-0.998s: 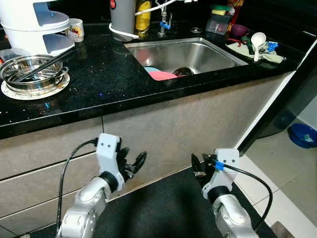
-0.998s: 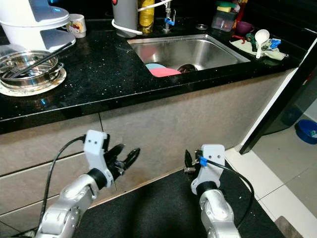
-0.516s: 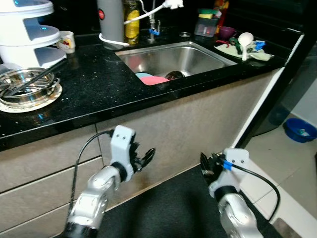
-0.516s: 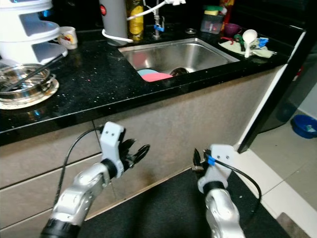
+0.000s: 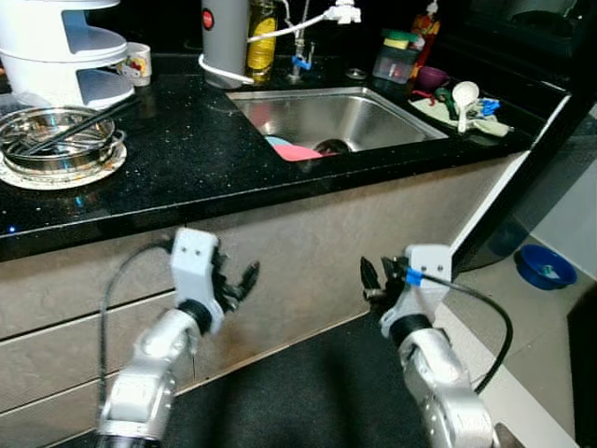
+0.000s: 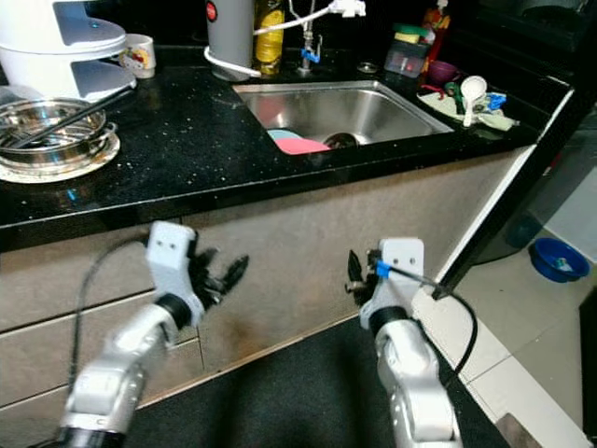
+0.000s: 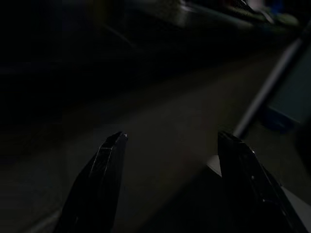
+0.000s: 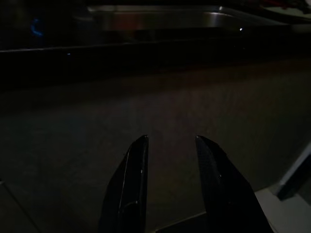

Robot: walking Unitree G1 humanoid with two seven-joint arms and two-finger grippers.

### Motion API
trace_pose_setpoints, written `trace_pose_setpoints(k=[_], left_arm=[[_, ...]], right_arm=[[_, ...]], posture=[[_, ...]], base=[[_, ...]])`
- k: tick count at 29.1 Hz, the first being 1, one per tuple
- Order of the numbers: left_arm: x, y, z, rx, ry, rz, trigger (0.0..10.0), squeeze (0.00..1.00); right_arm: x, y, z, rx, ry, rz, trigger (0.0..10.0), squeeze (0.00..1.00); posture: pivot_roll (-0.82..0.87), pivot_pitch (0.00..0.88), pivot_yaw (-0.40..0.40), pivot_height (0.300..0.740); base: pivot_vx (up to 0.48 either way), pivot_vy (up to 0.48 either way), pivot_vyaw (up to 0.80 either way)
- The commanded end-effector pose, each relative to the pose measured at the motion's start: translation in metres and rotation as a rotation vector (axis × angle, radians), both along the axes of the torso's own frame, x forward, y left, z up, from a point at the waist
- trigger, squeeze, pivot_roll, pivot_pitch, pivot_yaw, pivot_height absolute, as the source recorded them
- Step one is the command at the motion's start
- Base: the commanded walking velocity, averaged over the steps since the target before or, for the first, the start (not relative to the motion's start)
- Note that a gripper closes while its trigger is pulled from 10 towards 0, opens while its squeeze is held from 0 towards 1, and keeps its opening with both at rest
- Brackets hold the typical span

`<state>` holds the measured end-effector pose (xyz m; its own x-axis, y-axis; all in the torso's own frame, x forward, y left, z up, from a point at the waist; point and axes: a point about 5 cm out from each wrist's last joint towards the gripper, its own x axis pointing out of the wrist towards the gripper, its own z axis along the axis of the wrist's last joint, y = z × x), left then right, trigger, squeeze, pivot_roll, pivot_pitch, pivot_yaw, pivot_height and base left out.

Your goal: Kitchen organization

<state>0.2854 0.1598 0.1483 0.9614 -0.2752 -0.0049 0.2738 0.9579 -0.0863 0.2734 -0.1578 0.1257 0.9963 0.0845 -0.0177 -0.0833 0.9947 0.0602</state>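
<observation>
Both arms are held low in front of the grey cabinet front [image 5: 354, 224], below the black counter [image 5: 177, 159]. My left gripper [image 5: 242, 280] is open with nothing in it; the left wrist view shows its fingertips [image 7: 114, 143] wide apart before the dim cabinet. My right gripper [image 5: 371, 280] is also open and empty, its fingers [image 8: 138, 160] closer together. The steel sink [image 5: 373, 107] holds a pink plate [image 5: 297, 152] over a blue one [image 5: 276, 142]. Steel bowls [image 5: 58, 142] with a black utensil across them sit on a white plate at the left.
A white tiered steamer [image 5: 61, 47], a mug [image 5: 137, 63], a grey kettle [image 5: 224, 37] and a yellow bottle [image 5: 263, 37] stand at the back. Right of the sink are a lidded container [image 5: 396, 58], a purple cup [image 5: 431, 75] and a white ladle [image 5: 464, 93]. A blue bowl [image 5: 546, 266] is on the floor, right.
The whole picture has shifted, so the camera moved. Both arms remain low before the cabinet with their fingers apart; the left arm now sits a little further left in view.
</observation>
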Motion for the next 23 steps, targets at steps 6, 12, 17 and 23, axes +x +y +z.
trace_pose_setpoints(k=[6, 12, 17, 23], left_arm=[[-0.002, 0.009, 0.027, 0.003, -0.071, 0.026, 10.0, 0.0], [-0.004, -0.003, 0.029, 0.01, -0.073, -0.014, 10.0, 0.0], [-0.007, -0.013, 0.023, 0.007, -0.042, -0.046, 10.0, 0.0], [-0.005, -0.015, 0.017, 0.075, -0.037, -0.054, 10.0, 0.0]], right_arm=[[-0.006, -0.015, 0.011, -0.006, -0.026, -0.041, 10.0, 0.0], [-0.008, -0.004, 0.019, -0.015, -0.045, 0.007, 10.0, 0.0], [-0.013, 0.01, 0.019, -0.016, -0.038, 0.037, 10.0, 0.0], [-0.019, 0.015, 0.015, -0.015, -0.019, 0.041, 10.0, 0.0]], posture=[[0.12, 0.028, -0.162, 0.74], [0.11, 0.031, -0.16, 0.74], [0.07, 0.034, -0.144, 0.74], [0.06, 0.02, -0.136, 0.74]], base=[[0.0, 0.0, 0.0], [0.0, 0.0, 0.0], [0.0, 0.0, 0.0], [0.0, 0.0, 0.0]])
